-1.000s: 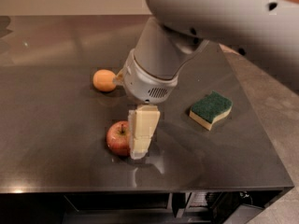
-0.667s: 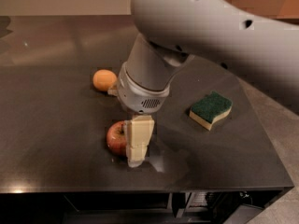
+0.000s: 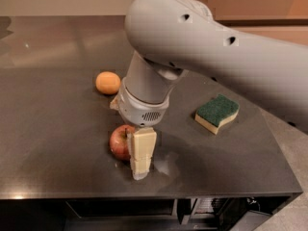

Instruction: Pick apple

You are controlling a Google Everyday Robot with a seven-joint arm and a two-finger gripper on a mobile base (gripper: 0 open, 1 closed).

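Observation:
The apple [image 3: 119, 141] is red with yellowish streaks and a dark stem. It rests on the dark countertop [image 3: 57, 129] near the front edge. My gripper [image 3: 138, 159] hangs down at a slant from the large grey arm [image 3: 202, 47] and reaches the counter right against the apple's right side. The gripper's cream-coloured part covers the apple's right edge. The wrist hides the area just behind the apple.
A small plain orange fruit [image 3: 108, 82] lies behind and to the left of the apple. A green and yellow sponge [image 3: 217, 113] lies to the right. The counter's front edge [image 3: 144, 195] runs close below the apple, and its right edge is past the sponge.
The arm has swung left and leaned further over the counter. The gripper has shifted slightly left and down beside the apple. The apple, the orange fruit and the sponge have not moved.

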